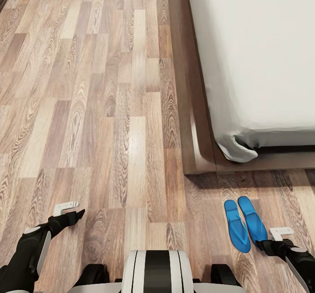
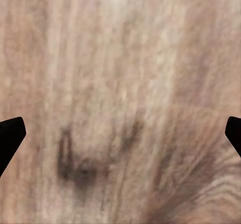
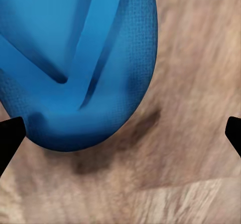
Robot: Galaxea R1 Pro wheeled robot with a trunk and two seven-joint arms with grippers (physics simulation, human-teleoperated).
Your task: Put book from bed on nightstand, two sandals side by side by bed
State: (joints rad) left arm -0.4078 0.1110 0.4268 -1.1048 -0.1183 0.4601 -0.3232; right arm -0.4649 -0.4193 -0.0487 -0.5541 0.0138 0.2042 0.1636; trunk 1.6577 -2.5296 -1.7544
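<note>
Sandals (image 1: 244, 224), both bright blue, lie side by side on the wood-plank floor (image 1: 109, 122), just off the foot corner of the bed (image 1: 192, 109). They point roughly the same way and sit close together, nearly touching along their inner edges. The bed's dark brown frame runs along the right of the head view, with the pale grey mattress (image 1: 258, 52) on top and a fold of its cover bulging at the corner.

The right claw (image 1: 267, 238) hangs low just beside the nearer ends of the sandals. In the right wrist view its dark fingertips (image 3: 11, 136) stand wide apart at the two edges, with nothing between them but floor and the rounded end of one sandal (image 3: 80, 58), whose straps meet in a V.

The left claw (image 1: 72, 211) hovers over bare floor, well apart from the sandals. Its fingertips (image 2: 10, 136) are likewise spread wide, empty, above blurred wood grain (image 2: 120, 103)
</note>
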